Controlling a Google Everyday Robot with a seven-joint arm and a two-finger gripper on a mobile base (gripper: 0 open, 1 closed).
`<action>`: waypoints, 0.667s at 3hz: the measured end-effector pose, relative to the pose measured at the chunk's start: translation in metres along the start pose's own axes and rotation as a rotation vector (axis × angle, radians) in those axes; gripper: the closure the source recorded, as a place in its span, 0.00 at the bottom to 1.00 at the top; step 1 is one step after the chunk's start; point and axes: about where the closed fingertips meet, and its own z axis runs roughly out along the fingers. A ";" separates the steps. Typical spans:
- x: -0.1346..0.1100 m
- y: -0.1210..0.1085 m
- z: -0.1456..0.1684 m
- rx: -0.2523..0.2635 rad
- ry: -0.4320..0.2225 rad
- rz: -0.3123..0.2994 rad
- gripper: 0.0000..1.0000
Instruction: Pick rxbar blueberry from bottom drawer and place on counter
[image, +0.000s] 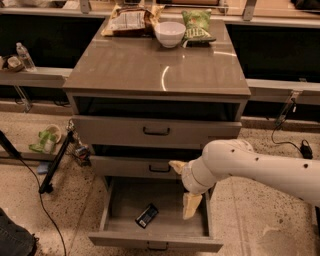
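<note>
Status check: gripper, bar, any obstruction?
Robot gripper hangs at right side of open bottom drawer. Target rxbar blueberry flat on drawer floor, left of gripper, untouched. Nothing between them.

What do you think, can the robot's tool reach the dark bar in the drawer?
Probably yes. The bottom drawer is open, the rxbar blueberry lies uncovered inside, and the tool hangs close beside it with nothing between.
</note>
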 end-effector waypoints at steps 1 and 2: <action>0.000 0.000 0.002 -0.003 -0.004 -0.003 0.00; 0.003 0.002 0.013 -0.016 -0.023 -0.017 0.00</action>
